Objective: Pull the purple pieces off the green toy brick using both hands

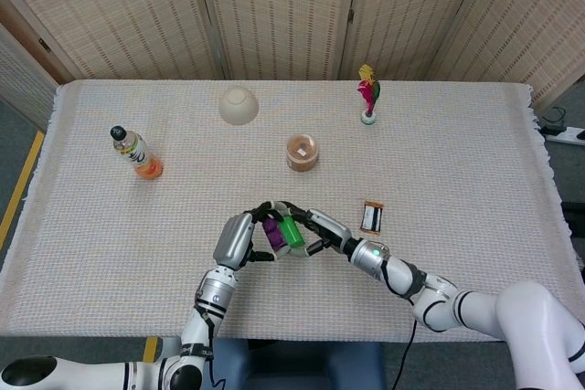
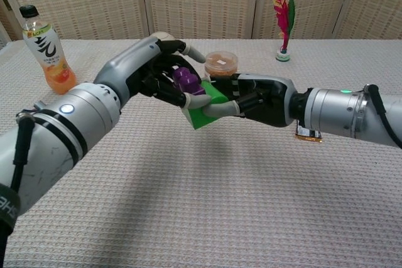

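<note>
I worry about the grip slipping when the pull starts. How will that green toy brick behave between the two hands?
The green toy brick looks like rigid moulded plastic, so it should keep its shape rather than flex. Its glossy faces may prove slippery. It seems light: the left robot hand and right robot hand hold it above the table, purple pieces attached.
</note>
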Tool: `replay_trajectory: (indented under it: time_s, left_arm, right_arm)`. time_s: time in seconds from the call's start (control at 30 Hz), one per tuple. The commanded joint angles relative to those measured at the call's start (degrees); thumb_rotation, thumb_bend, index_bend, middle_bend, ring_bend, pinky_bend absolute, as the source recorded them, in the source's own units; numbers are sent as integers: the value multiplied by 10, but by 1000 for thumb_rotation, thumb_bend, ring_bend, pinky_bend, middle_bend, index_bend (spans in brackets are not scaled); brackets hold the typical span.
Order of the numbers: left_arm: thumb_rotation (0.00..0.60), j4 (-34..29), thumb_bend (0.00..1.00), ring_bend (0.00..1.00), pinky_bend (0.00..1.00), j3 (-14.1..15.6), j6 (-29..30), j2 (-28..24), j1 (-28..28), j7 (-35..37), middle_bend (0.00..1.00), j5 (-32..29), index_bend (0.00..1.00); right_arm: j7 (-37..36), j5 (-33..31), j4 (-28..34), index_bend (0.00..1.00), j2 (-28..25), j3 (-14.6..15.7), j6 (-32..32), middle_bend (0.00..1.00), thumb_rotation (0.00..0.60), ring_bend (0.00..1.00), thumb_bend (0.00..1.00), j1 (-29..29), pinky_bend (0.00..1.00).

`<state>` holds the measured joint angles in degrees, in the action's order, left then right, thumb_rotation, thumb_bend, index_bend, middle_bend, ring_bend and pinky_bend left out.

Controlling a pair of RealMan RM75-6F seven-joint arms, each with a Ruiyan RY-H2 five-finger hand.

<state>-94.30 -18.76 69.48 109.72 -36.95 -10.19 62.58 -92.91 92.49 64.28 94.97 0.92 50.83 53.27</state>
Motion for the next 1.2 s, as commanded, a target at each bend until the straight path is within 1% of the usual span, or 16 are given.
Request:
replay_trajectory:
  time_s: [0.03,0.23,0.47,0.77,0.97,1.07,1.2]
  left_arm:
    - [600,1,289,557,386,0,1,1,0,1,470,1,326]
    - [600,4,289,561,386,-1,5,2,1,6,472,6,331]
    - [600,5,293,564,387,-9,10,1,-1,14,477,17,337]
    - [600,11,294,568,388,-17,9,-3,-3,21,479,17,340]
    - [600,16,294,568,388,-19,10,-3,-7,23,479,22,341]
    - [600,17,294,568,388,-19,10,-5,-8,22,479,25,341]
    - [600,20,294,567,387,-13,13,-13,-5,21,479,34,341]
  right_arm:
    - [20,-17,11,376,2,-9,-11,61,600,42,371,1,61]
    - [54,-36,22,516,7,-19,-15,130,600,101,371,-7,115]
    - [94,-52,24,581,11,-24,-25,160,600,132,372,-16,139]
    - [97,-51,1,588,24,-21,-35,162,600,141,372,-24,148]
    - [101,-44,-3,588,21,-20,-29,162,600,141,372,-28,149]
    - [114,-40,4,588,11,-19,-20,162,600,141,371,-33,149]
    - [175,-33,32,588,-24,-17,0,162,600,141,371,-43,148]
